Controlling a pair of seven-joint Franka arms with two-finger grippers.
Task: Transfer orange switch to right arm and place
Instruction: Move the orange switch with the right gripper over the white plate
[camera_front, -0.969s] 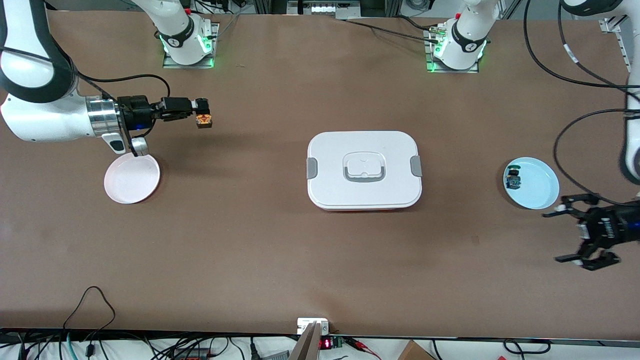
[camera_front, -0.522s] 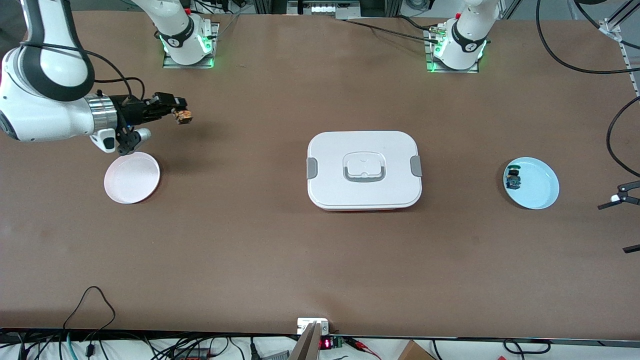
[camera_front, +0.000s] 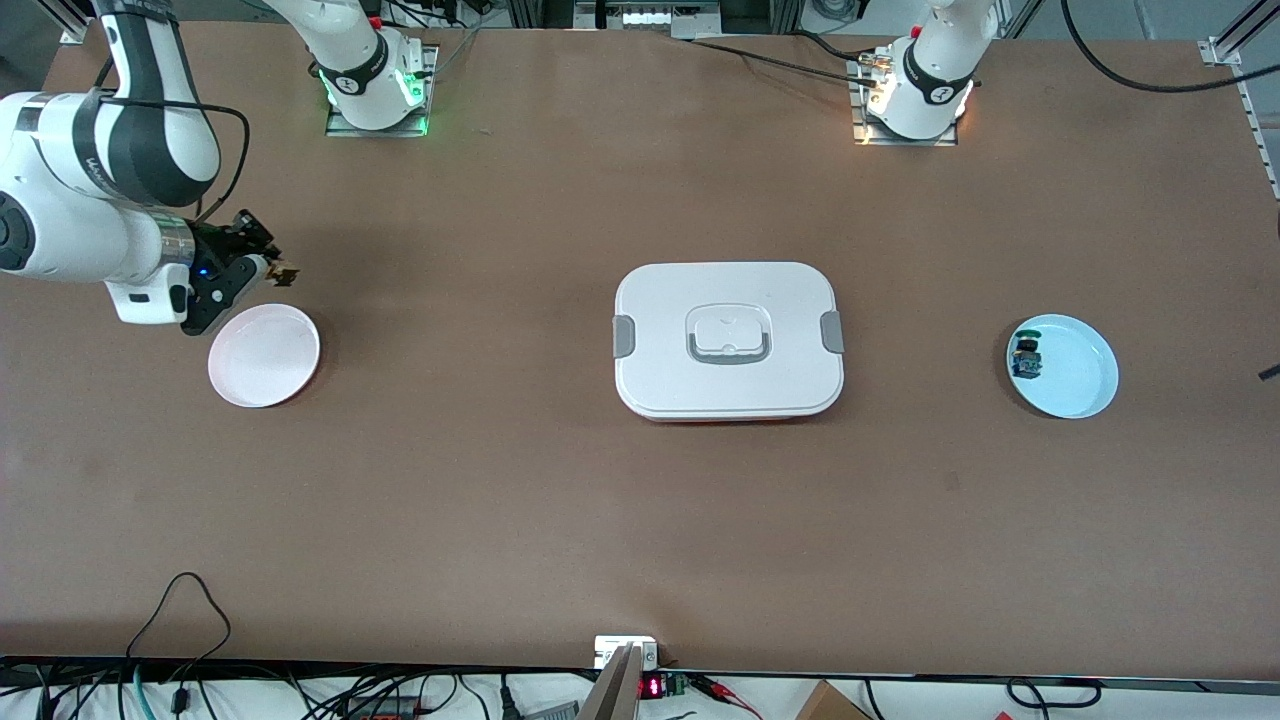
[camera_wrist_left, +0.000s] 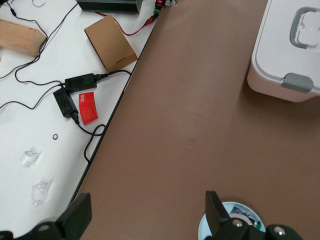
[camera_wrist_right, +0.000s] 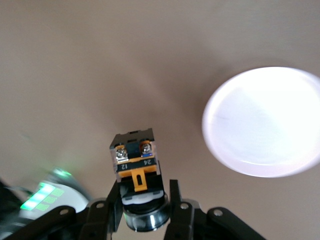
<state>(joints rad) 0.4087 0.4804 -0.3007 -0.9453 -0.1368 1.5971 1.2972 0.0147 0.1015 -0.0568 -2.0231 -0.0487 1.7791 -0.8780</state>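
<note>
My right gripper (camera_front: 268, 262) is shut on the orange switch (camera_front: 283, 271), a small black block with orange parts. It hangs over bare table just beside the rim of the white plate (camera_front: 264, 356). In the right wrist view the switch (camera_wrist_right: 135, 159) sticks out between the fingers (camera_wrist_right: 112, 201), with the white plate (camera_wrist_right: 262, 122) off to one side. My left gripper (camera_wrist_left: 147, 212) is open wide and empty, above the table at the left arm's end. It is almost out of the front view.
A white lidded box (camera_front: 728, 340) sits mid-table and also shows in the left wrist view (camera_wrist_left: 285, 50). A light blue plate (camera_front: 1075, 375) at the left arm's end holds a blue and green switch (camera_front: 1026, 358). A cardboard box (camera_wrist_left: 110, 44) and cables lie past the table edge.
My right gripper has swung with the orange switch toward the right arm's end of the table, close to the white plate. My left arm has drawn back out of the front view.
</note>
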